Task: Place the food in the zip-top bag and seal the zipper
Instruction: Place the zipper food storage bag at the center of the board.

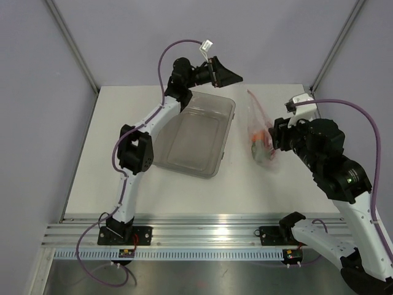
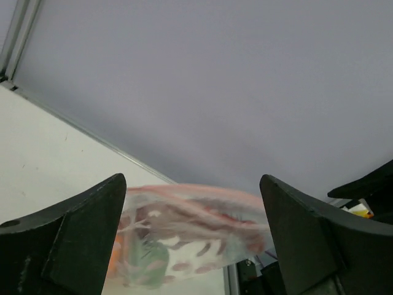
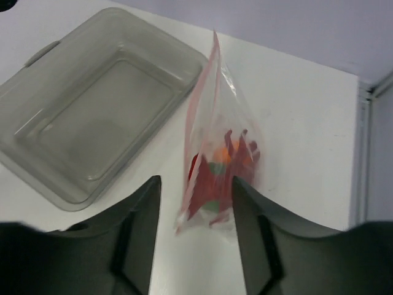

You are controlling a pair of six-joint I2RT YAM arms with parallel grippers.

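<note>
The zip-top bag (image 1: 260,129) lies right of the table's middle, blurred in the left wrist view. The food is inside it: the red lobster (image 3: 202,181), the orange fruit (image 3: 222,153) and the green pepper (image 3: 215,168). The pinkish zipper (image 3: 198,120) runs along its long edge; I cannot tell whether it is sealed. My right gripper (image 3: 195,203) is open, its fingers either side of the bag's near end without touching it. My left gripper (image 2: 191,239) is open and raised at the back, above the table, with the bag (image 2: 190,224) beyond its fingertips (image 2: 73,233).
A rigid clear tray (image 1: 195,132) sits left of the bag under the left arm, also seen in the right wrist view as the tray (image 3: 92,123). The table's back edge and grey walls are close behind. The aluminium rail runs along the near edge.
</note>
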